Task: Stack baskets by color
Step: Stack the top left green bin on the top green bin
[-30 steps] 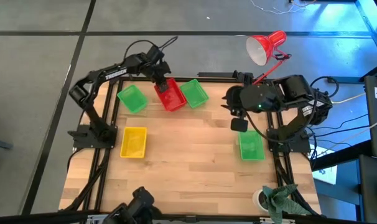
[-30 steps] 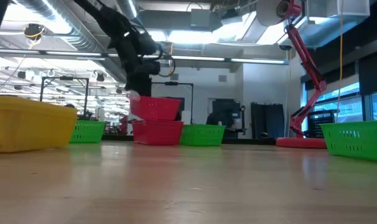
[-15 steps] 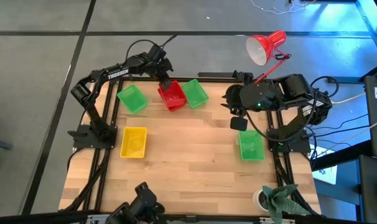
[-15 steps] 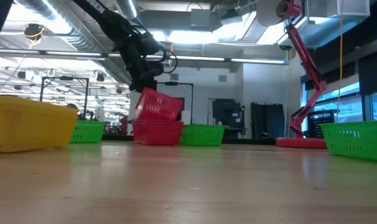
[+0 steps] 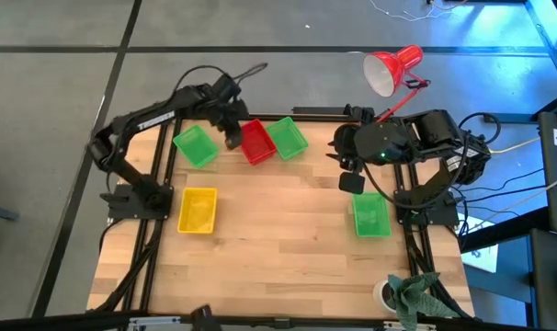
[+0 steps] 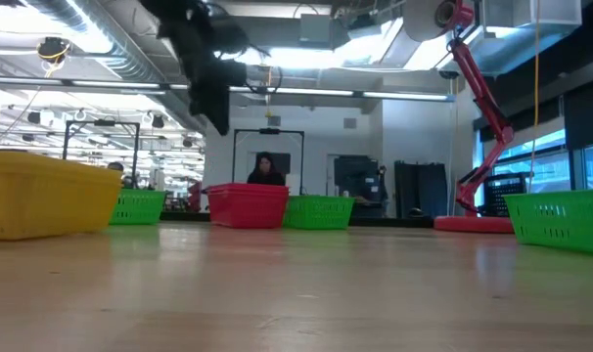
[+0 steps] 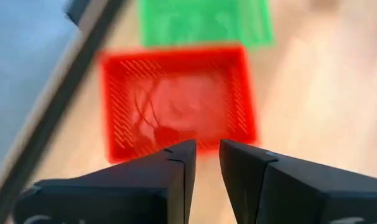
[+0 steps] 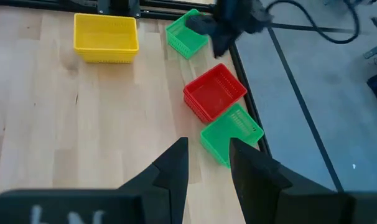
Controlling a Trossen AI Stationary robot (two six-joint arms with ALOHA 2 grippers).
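Your left gripper (image 5: 231,138) hangs above the far edge of the table (image 5: 278,248), just beside the red baskets (image 5: 256,142) and holding nothing; its fingers (image 7: 176,171) stand a narrow gap apart, with the red stack showing empty below them in the left wrist view. You can see from the low view that the red baskets (image 6: 248,205) sit nested one inside the other, level on the wood. One green basket (image 5: 287,137) lies touching the red stack on its right side, and a second green basket (image 5: 195,145) sits near it on the left, apart from it. The yellow basket (image 5: 198,211) rests alone by the left edge, well apart from the rest. Your right gripper (image 5: 352,182) waits over the right side of the table with its fingers a little apart and empty, just beside the third green basket (image 5: 371,217). The red desk lamp (image 5: 389,74) stands on the table at its far edge, right of the middle.
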